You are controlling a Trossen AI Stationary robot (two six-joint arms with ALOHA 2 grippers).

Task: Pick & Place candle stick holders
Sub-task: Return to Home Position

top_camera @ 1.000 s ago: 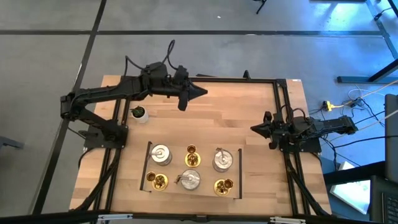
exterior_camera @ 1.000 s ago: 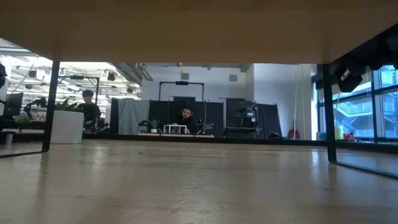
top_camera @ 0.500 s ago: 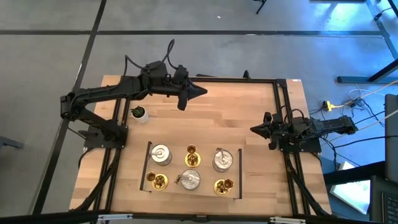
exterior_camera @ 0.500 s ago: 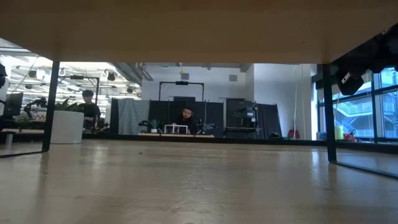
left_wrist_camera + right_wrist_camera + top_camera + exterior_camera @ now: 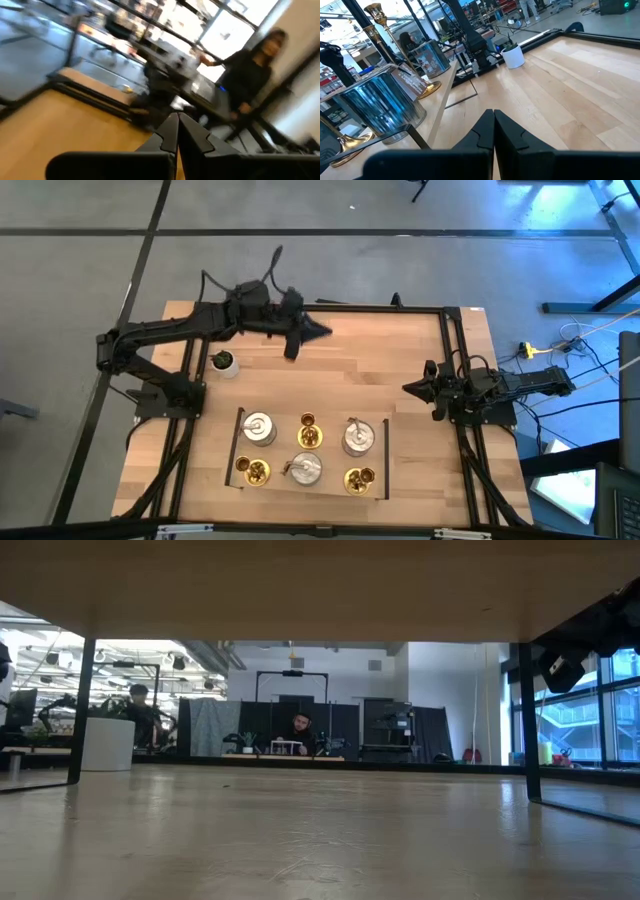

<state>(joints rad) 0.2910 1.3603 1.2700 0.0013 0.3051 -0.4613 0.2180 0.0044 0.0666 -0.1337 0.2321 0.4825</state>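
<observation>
On the shelf (image 5: 283,448), all 6 candle stick holders (image 5: 306,468) stand — so left gripper (image 5: 322,332) and right gripper (image 5: 407,387) hang clear, fingers pressed together, empty, presumably homing.

Gold holders (image 5: 309,432), silver-grey holders (image 5: 258,428), pale wood table (image 5: 380,360)

The left arm (image 5: 170,330) stretches from its base on the left side out toward the middle, its wrist in line with the forearm. The left gripper (image 5: 322,331) points toward the right arm's side, its two dark fingers (image 5: 167,135) pressed together. The right arm (image 5: 520,383) sits folded close to its base. The right gripper (image 5: 408,387) points back toward the left side, its fingers (image 5: 482,132) closed tip to tip.
</observation>
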